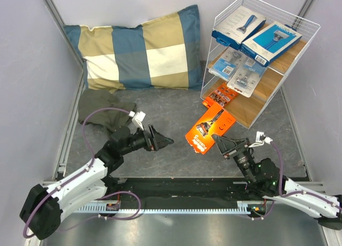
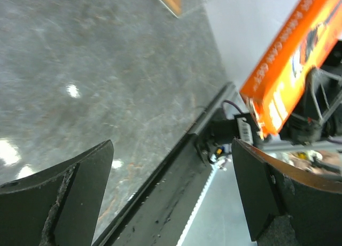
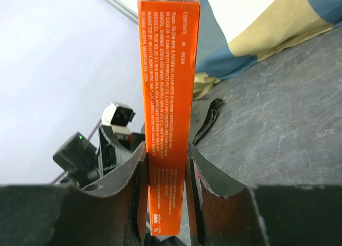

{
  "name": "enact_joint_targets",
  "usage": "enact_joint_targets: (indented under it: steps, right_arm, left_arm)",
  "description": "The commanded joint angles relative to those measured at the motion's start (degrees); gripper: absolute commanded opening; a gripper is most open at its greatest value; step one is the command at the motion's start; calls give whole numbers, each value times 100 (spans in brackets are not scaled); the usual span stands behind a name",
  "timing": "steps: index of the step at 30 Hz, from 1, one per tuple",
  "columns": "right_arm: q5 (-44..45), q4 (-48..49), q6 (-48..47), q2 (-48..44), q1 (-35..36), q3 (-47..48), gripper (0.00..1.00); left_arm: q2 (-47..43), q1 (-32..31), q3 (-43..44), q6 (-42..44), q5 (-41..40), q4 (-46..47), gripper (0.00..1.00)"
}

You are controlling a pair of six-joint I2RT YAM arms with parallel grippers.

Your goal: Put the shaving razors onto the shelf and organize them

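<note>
Five of six on shelf (image 1: pixel 251 109): blue boxes (image 1: pixel 239 25) top board, blister packs (image 1: pixel 227 62) middle, orange card (image 1: pixel 220 94) bottom. Last orange pack (image 1: pixel 210 129) clamped in right gripper (image 1: pixel 223 143); left gripper (image 1: pixel 163 142) spread, empty.

Colour notes for you, front to back.
- Orange pack (image 1: pixel 210 129): bright orange, with white lettering down its edge and a dark razor picture on the face.
- Orange card (image 1: pixel 220 95): same orange, with black patches.
- Blue boxes (image 1: pixel 239 24): mid-blue with dark navy sides and a dark blue razor picture.
- Blister packs (image 1: pixel 227 62): clear over grey-blue.
- Shelf (image 1: pixel 256 104): white wire and light-brown wood-grain boards.
- Pillow (image 1: pixel 141 51): blue, tan and cream checks.
- Cloth (image 1: pixel 104 109): dark olive.
- Surface (image 1: pixel 171 155): mottled dark grey.
- Left tool (image 1: pixel 163 141) and right tool (image 1: pixel 222 144): black.
- Arms (image 1: pixel 80 181): white.
</note>
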Motion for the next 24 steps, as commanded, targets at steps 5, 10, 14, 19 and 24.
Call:
enact_joint_targets:
  steps: [5, 10, 14, 19, 24]
  right_arm:
    - [285, 1006, -225, 109, 8, 22, 0]
    - [197, 1402, -269, 478, 0, 40, 0]
    - [179, 1604, -260, 610, 0, 22, 0]
    - [171, 1692, -199, 584, 8, -39, 0]
    - [153, 1745, -199, 601, 9, -39, 0]
  left_arm:
    - [741, -647, -288, -662, 318, 3196, 99]
    - [1576, -920, -94, -838, 494, 4479, 98]
    - [1989, -1254, 47, -812, 337, 5033, 96]
    - [2060, -1624, 433, -338, 2, 4685, 95]
    - [2560, -1826, 741, -346, 2, 4849, 92]
